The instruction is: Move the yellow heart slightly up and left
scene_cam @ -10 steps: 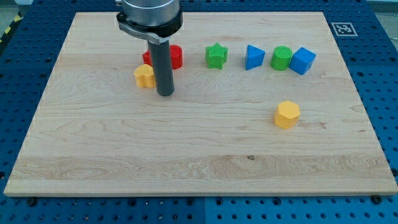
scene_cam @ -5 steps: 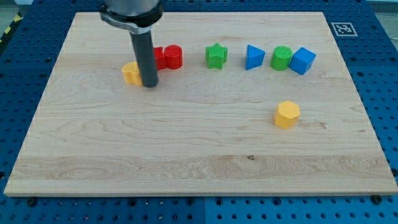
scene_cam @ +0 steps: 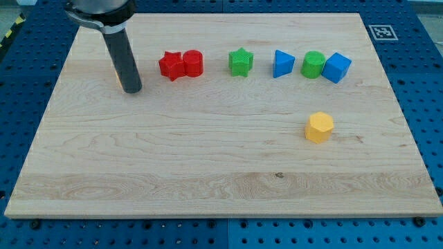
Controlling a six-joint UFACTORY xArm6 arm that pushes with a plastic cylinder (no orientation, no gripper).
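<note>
The yellow heart (scene_cam: 119,79) is almost wholly hidden behind my rod; only a thin yellow sliver shows at the rod's left side, at the board's upper left. My tip (scene_cam: 131,90) rests on the board right against that sliver, on its right. A red star-like block (scene_cam: 169,66) and a red cylinder (scene_cam: 193,63) sit to the right of the tip, apart from it.
Along the top row stand a green star (scene_cam: 240,61), a blue triangle-like block (scene_cam: 282,63), a green cylinder (scene_cam: 313,65) and a blue cube (scene_cam: 336,67). A yellow hexagon (scene_cam: 319,127) sits alone at the middle right. The wooden board (scene_cam: 208,180) ends near the heart's left.
My rod has swept left and slightly up, pushing the yellow heart with it away from the red blocks. The heart is now mostly hidden behind the rod.
</note>
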